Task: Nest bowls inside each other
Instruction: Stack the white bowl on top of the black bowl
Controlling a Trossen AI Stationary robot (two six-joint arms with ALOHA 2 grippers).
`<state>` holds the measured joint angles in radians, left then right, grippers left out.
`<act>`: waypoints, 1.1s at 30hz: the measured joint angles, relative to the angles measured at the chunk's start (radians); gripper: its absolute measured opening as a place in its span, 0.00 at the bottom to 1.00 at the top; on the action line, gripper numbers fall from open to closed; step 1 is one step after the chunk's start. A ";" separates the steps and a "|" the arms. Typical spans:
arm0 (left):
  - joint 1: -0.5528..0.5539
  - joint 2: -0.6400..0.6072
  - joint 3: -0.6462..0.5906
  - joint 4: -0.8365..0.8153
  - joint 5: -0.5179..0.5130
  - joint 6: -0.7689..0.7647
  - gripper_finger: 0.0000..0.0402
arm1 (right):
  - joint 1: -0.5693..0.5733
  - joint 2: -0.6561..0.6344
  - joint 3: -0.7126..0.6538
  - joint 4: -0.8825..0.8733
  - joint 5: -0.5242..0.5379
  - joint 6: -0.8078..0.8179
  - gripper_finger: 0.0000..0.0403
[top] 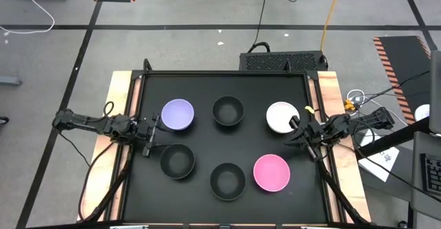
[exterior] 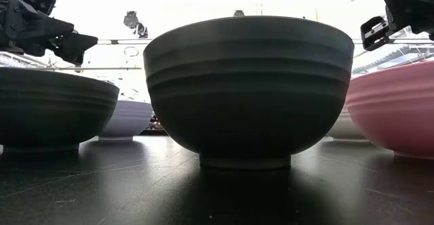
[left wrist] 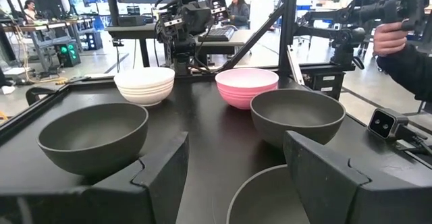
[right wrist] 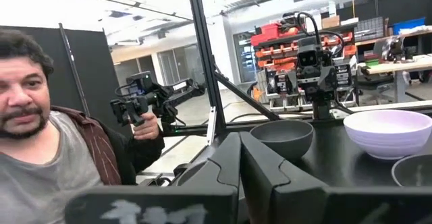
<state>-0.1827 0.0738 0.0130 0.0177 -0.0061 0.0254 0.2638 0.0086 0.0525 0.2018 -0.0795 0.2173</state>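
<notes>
Six bowls, unnested, on desk (top: 138, 187): lavender (top: 178, 114), black (top: 227, 110), white (top: 281, 116) upper row; black (top: 177, 162), black (top: 227, 179), pink (top: 271, 172) lower. Left gripper (top: 149, 136) spread, mid-left; right gripper (top: 301, 134) pressed together, mid-right. Step: pre-grasp. Next: probably grasping one rim.

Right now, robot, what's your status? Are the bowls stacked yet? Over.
Left end effector open, right end effector shut, both empty at table edges. Six bowls separate, none nested: lavender bowl nearest left, white bowl nearest right. Nothing in the way.
</notes>
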 joint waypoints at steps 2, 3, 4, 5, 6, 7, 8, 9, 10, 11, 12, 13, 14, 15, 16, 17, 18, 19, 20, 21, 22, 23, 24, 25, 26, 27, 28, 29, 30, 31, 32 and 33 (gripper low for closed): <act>0.000 0.000 0.000 0.000 -0.003 0.006 0.61 | 0.000 0.000 0.000 0.011 0.000 -0.024 0.00; 0.000 0.000 0.000 0.000 -0.003 0.013 0.61 | 0.000 0.000 0.000 0.012 0.000 -0.038 0.00; 0.000 0.000 0.000 0.000 -0.001 0.016 0.61 | 0.000 0.000 0.000 0.012 0.000 -0.050 0.00; 0.000 0.000 0.000 0.000 0.006 0.017 0.61 | 0.000 0.000 0.000 0.011 0.002 -0.064 0.00; 0.000 0.000 0.000 0.000 0.012 0.017 0.61 | 0.000 0.000 0.000 0.010 0.005 -0.084 0.00; 0.000 0.000 0.000 0.000 0.016 0.017 0.61 | 0.000 0.000 0.000 0.010 0.009 -0.111 0.00; 0.000 0.000 0.000 0.006 0.017 0.017 0.61 | 0.000 0.000 0.000 0.010 0.019 -0.137 0.00; 0.000 0.000 0.000 0.020 0.017 0.020 0.61 | 0.000 0.000 0.000 0.011 0.030 -0.158 0.00; 0.000 0.000 0.000 0.038 0.017 0.025 0.61 | -0.001 0.000 0.000 0.015 0.045 -0.176 0.00; 0.000 0.000 0.000 0.058 0.016 0.025 0.61 | -0.001 0.000 0.000 0.022 0.059 -0.188 0.00; 0.000 0.000 0.000 0.074 0.016 0.025 0.61 | -0.002 0.000 0.000 0.029 0.078 -0.196 0.00; 0.000 0.000 0.000 0.090 0.016 0.025 0.61 | -0.003 0.000 0.000 0.035 0.097 -0.197 0.00; 0.000 0.000 0.000 0.106 0.016 0.028 0.61 | -0.003 0.000 0.000 0.037 0.123 -0.194 0.00; 0.000 0.000 0.000 0.119 0.011 0.036 0.61 | -0.003 0.000 0.000 0.035 0.153 -0.187 0.00; 0.000 0.000 0.000 0.126 0.003 0.046 0.61 | -0.003 0.000 0.000 0.032 0.185 -0.178 0.00; 0.000 0.000 0.000 0.132 -0.010 0.054 0.61 | -0.003 0.001 0.000 0.031 0.221 -0.173 0.00; 0.000 0.000 0.000 0.139 -0.027 0.061 0.61 | -0.003 0.001 0.000 0.031 0.260 -0.164 0.00; 0.000 0.000 0.000 0.147 -0.051 0.071 0.61 | -0.003 0.001 0.000 0.029 0.305 -0.152 0.00; 0.000 0.000 0.000 0.151 -0.079 0.078 0.61 | -0.003 0.001 0.000 0.023 0.349 -0.140 0.00; 0.000 0.000 0.000 0.152 -0.103 0.082 0.61 | -0.003 0.001 0.000 0.017 0.385 -0.127 0.00; 0.000 0.000 0.000 0.151 -0.124 0.085 0.61 | -0.003 0.001 0.000 0.009 0.421 -0.114 0.00; 0.000 0.000 0.000 0.152 -0.141 0.085 0.61 | -0.003 0.001 0.002 -0.002 0.454 -0.102 0.00; 0.000 0.000 0.000 0.152 -0.150 0.085 0.61 | -0.003 0.001 0.006 -0.024 0.485 -0.087 0.00; 0.000 0.000 0.000 0.152 -0.152 0.085 0.61 | -0.003 0.001 0.012 -0.063 0.514 -0.072 0.00; 0.000 0.000 0.000 0.151 -0.152 0.085 0.61 | -0.005 0.002 0.025 -0.113 0.536 -0.059 0.01; 0.000 0.000 0.000 0.150 -0.152 0.085 0.61 | -0.007 0.003 0.043 -0.151 0.554 -0.047 0.02; 0.000 0.000 0.000 0.149 -0.152 0.085 0.61 | -0.012 0.003 0.064 -0.181 0.564 -0.034 0.04; 0.000 0.000 0.000 0.145 -0.152 0.085 0.61 | -0.018 0.001 0.084 -0.211 0.579 -0.017 0.07; 0.000 0.000 0.000 0.140 -0.152 0.085 0.61 | -0.026 0.001 0.104 -0.238 0.588 0.002 0.10; 0.000 0.000 0.000 0.136 -0.152 0.085 0.61 | -0.035 0.005 0.123 -0.276 0.604 0.019 0.13; 0.000 0.000 0.000 0.132 -0.152 0.083 0.61 | -0.044 0.008 0.143 -0.320 0.609 0.038 0.17; 0.000 0.000 0.000 0.129 -0.152 0.079 0.61 | -0.054 0.012 0.165 -0.358 0.613 0.057 0.21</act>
<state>-0.1829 0.0738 0.0132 0.1471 -0.1577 0.1041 0.2103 0.0208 0.2178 -0.1559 0.5331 0.2744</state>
